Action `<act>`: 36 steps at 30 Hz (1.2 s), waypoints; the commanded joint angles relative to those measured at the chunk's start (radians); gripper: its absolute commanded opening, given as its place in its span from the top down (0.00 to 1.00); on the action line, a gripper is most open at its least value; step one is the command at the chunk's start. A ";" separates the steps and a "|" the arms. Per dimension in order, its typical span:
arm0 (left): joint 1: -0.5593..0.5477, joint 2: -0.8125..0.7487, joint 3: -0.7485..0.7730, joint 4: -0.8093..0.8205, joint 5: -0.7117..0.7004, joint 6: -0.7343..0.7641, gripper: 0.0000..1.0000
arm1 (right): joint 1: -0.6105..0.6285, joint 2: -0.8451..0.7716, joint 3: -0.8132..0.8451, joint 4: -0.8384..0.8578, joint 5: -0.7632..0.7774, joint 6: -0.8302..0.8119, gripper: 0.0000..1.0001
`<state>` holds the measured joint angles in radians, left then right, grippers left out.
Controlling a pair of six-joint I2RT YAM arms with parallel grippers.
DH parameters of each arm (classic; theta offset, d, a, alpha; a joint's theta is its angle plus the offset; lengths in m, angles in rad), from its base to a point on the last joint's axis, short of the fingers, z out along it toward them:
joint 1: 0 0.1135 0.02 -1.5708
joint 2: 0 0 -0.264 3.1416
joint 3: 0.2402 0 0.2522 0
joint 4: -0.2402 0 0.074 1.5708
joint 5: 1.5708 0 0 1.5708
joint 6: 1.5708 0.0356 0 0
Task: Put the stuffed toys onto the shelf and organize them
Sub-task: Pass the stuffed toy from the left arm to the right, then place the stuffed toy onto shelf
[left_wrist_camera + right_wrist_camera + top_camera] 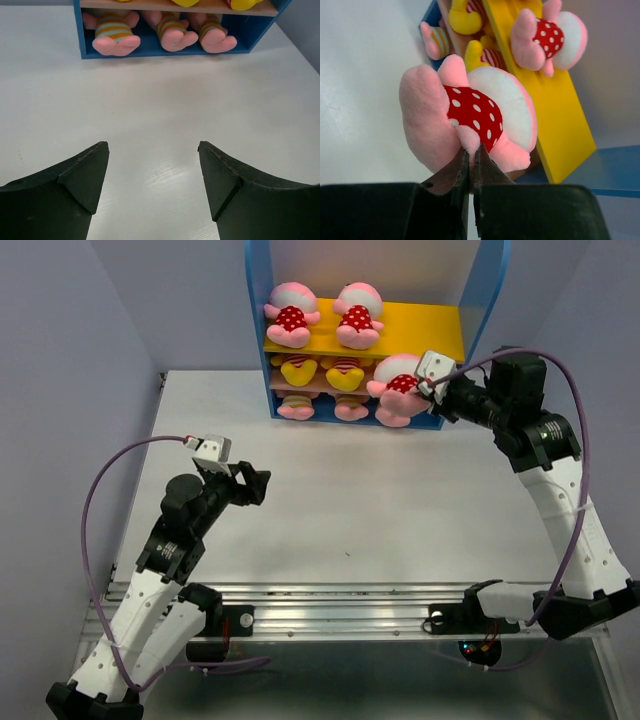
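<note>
1. Table (400,500): bears the shelf (258,300) at twelve o'clock
2. Shelf: holds two red-dotted pigs (291,315) on the yellow upper board (430,335), with a bare stretch toward its three o'clock end; has yellow bears (297,370) on the middle tier and striped pigs (112,35) on the base
3. Left gripper (153,175): hovers near eight o'clock on the table, jaws wide apart, carrying nothing
4. Right gripper (471,150): clamped on a thin fold of the third dotted pig (470,110), near one o'clock, just in front of the shelf's right end and not yet on the board
5. Likely trouble: risks losing the pig from so slight a pinch; risks snagging it on the yellow board's front edge if brought in too low; risks nudging the bears or shoving the shelf back if pushed in hard
</note>
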<state>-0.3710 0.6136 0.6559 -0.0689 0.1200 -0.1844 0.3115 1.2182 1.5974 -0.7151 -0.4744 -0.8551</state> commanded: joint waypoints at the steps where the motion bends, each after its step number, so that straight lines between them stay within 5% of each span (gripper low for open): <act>1: 0.003 -0.043 -0.016 0.011 -0.054 0.080 0.16 | -0.028 0.058 0.140 0.141 0.097 0.037 0.99; 13: 0.003 -0.034 -0.022 0.029 -0.066 0.095 0.16 | -0.127 0.214 0.259 0.275 0.145 0.059 0.99; 26: 0.003 -0.052 -0.029 0.024 -0.098 0.097 0.15 | -0.282 0.489 0.414 0.330 -0.136 -0.010 0.99; 36: 0.001 -0.046 -0.027 0.021 -0.109 0.095 0.16 | -0.291 0.627 0.440 0.376 -0.205 -0.019 0.98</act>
<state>-0.3710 0.5728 0.6338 -0.0879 0.0242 -0.1074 0.0322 1.8267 1.9675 -0.4328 -0.6258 -0.8619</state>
